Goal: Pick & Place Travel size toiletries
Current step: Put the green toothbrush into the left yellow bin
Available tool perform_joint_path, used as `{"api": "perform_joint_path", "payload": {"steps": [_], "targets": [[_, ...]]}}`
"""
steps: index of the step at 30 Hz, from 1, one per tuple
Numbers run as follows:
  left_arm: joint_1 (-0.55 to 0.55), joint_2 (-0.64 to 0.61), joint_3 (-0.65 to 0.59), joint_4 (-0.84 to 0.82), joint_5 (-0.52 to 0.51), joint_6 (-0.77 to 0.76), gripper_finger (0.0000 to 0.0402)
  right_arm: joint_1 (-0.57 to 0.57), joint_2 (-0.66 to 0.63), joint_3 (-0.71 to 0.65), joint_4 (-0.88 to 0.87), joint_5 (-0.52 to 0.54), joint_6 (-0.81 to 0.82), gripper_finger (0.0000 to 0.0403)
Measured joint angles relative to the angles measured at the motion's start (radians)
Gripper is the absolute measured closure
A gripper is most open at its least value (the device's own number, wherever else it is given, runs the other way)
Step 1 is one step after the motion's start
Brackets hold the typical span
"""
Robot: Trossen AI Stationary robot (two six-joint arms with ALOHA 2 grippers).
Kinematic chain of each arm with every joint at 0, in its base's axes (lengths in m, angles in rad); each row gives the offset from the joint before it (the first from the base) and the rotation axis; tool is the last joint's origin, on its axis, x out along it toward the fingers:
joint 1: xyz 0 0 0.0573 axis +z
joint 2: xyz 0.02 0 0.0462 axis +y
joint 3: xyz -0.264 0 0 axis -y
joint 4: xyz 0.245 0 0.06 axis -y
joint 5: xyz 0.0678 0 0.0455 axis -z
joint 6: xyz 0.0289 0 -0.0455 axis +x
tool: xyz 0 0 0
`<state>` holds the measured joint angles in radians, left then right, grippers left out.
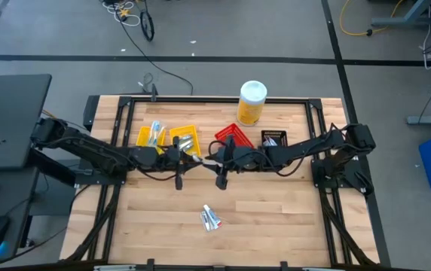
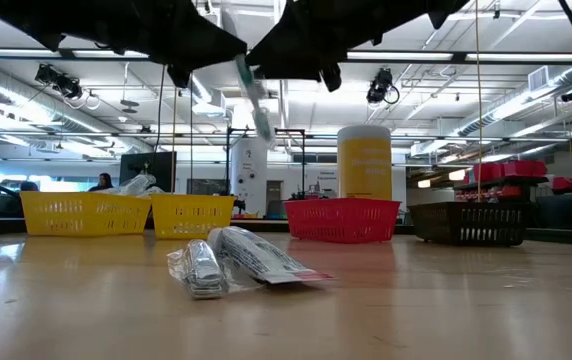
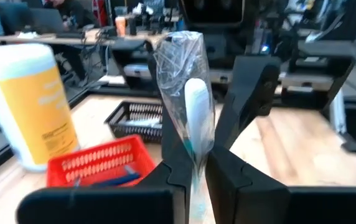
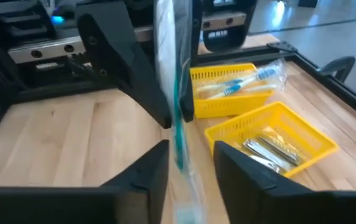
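**Only the left gripper holding one wrapped toothbrush, mid-air**

We've got the left gripper [image 1: 189, 159] and the right gripper [image 1: 209, 159] meeting nose to nose just in front of the red bin [image 1: 233, 138]. Between them hangs a toothbrush [image 3: 193, 118] in clear wrap, held off the table [image 1: 276, 211]. The left fingers [image 3: 172, 171] are pinched onto it. The right ones sit close on either side of the same wrapper, but they're opening and letting go. Two more wrapped packets [image 1: 210, 218] lie on the wood, well in front of the red bin. The yellow bins [image 1: 169, 137] beside the red one hold toothbrushes and silvery packets.
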<state>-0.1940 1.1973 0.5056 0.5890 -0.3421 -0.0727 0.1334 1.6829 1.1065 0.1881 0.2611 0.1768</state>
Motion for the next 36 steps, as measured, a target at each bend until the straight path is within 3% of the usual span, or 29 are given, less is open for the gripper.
{"api": "perform_joint_path", "payload": {"steps": [4,7,10,18,22,29,36], "targets": [[0.001,-0.015,0.001,-0.068,-0.078,-0.021,0.0373,-0.009,0.000,0.000,-0.043,0.016,-0.001,0.0224],[0.008,-0.060,0.032,-0.199,-0.185,-0.065,0.0373,-0.009,0.000,0.000,-0.088,0.095,-0.001,0.0197],[0.032,-0.123,0.104,-0.436,-0.270,-0.116,0.0370,-0.009,0.000,0.000,-0.127,0.136,-0.001,0.0176],[0.151,-0.214,0.361,-1.160,-0.260,-0.351,0.0373,-0.009,0.000,0.001,-0.129,0.103,-0.001,0.0142],[0.213,-0.214,0.436,-1.407,-0.258,-0.452,0.0367,-0.009,0.000,0.001,-0.138,0.103,-0.001,0.0137],[0.333,-0.210,0.431,-1.658,-0.238,-0.638,0.0373,-0.009,0.000,0.001,-0.140,0.103,-0.001,0.0150],[0.442,-0.195,0.314,-1.642,-0.186,-0.702,0.0365,-0.009,0.000,0.001,-0.140,0.103,0.000,0.0166]]}}
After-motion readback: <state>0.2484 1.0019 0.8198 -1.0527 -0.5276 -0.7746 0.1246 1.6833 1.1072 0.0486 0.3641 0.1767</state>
